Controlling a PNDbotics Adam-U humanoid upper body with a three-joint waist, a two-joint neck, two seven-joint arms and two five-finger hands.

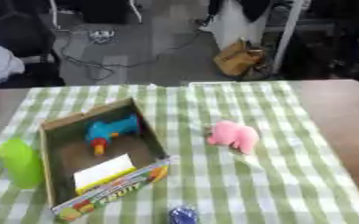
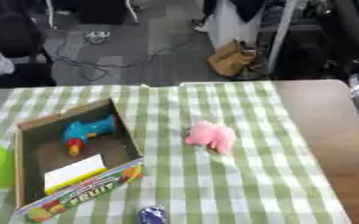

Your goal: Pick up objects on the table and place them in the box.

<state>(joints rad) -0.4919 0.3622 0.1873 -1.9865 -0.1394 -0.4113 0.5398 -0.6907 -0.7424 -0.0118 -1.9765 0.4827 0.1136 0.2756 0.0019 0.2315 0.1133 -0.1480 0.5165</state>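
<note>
Green-white checked cloth (image 1: 236, 183); pink toy (image 1: 233, 135) — blue toy (image 1: 110, 130); green cup (image 1: 20, 162).

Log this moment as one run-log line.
hands: right one partly in view | box: holds blue toy and white-yellow item | outside box: pink toy, green cup, small blue thing

Soft even light, overall blur, faint shadows

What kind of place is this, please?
Probably an office or lab set up for testing: a table with a green checked cloth, loose cables on the floor, and furniture legs behind.
</note>
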